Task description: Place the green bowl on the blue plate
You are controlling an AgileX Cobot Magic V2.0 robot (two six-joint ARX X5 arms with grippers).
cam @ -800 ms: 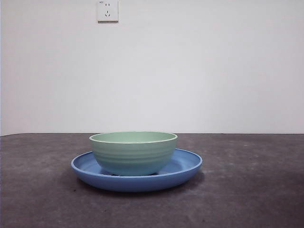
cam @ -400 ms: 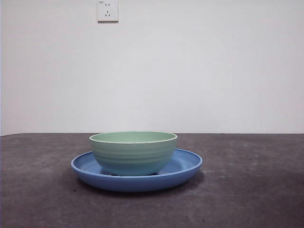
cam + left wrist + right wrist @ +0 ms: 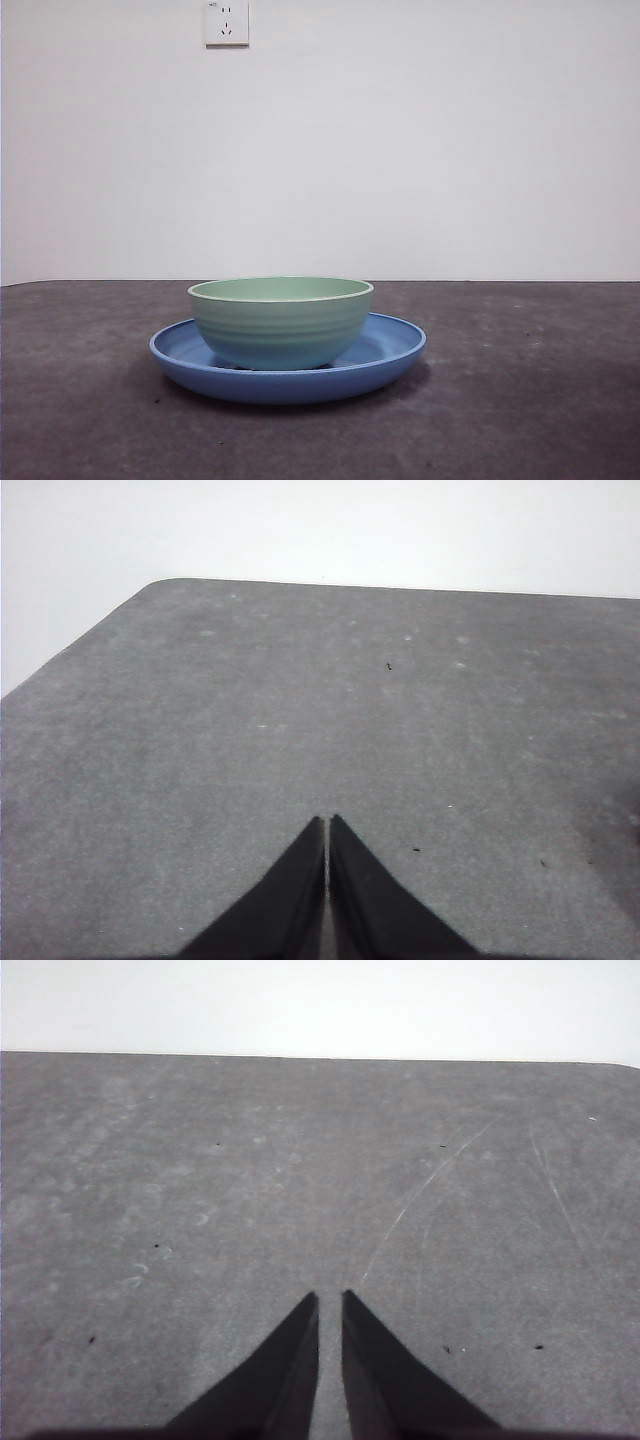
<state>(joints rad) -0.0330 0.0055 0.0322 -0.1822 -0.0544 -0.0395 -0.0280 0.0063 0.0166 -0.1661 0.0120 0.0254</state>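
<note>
**Bowl's sitting on the plate, both arms parked over bare table**

Front view first: you've got the green bowl (image 3: 281,322) standing upright on the blue plate (image 3: 388,354), a bit toward the left side of the plate as this camera sees it, so more blue shows to the right of the bowl than to the left. The bowl's base touches the plate's floor and its rim stays level. The plate lies flat on the dark grey table (image 3: 540,400). Behind it all is a plain white wall with a wall socket (image 3: 227,22) up high. Neither arm shows in this view, so you can't place the dishes against either gripper from here.

Left wrist view: your left gripper (image 3: 327,822) has its two black jaws pressed together — only a hairline seam between the tips, nothing between them. Ahead of it there's just grey tabletop with a few small specks, and the table's rounded corner further out. No bowl or plate near this gripper.

Right wrist view: your right gripper (image 3: 329,1298) looks closed too, though a thin slit of table shows between the tips — it isn't clamped on anything. Ahead of it is more grey tabletop, with some pale scratch lines running away from the jaws and a few dark specks. The dishes aren't in sight of this one either.
</note>
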